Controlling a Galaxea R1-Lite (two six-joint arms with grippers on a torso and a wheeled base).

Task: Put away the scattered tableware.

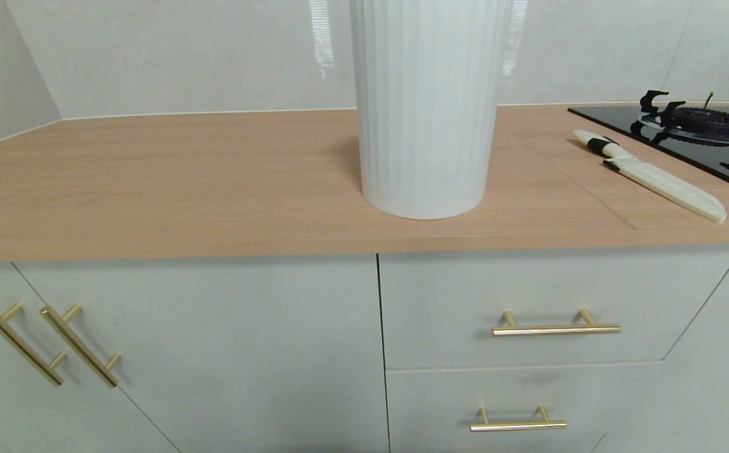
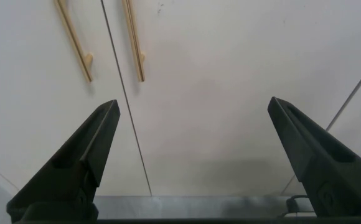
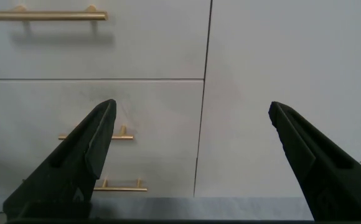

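Note:
A white knife (image 1: 650, 175) with a black band on its handle lies on the wooden counter (image 1: 213, 182) at the right, beside the stove. A tall white ribbed container (image 1: 427, 107) stands on the counter near the middle. My left gripper (image 2: 193, 112) is open, facing the pale cabinet doors with two gold handles (image 2: 106, 40). My right gripper (image 3: 193, 112) is open too, held in front of the drawer fronts, nothing between its fingers.
A black gas hob (image 1: 697, 129) with a burner sits at the counter's far right. Below are cabinet doors with gold bar handles (image 1: 50, 345) at left and two drawers with gold handles (image 1: 556, 327) at right. A tiled wall backs the counter.

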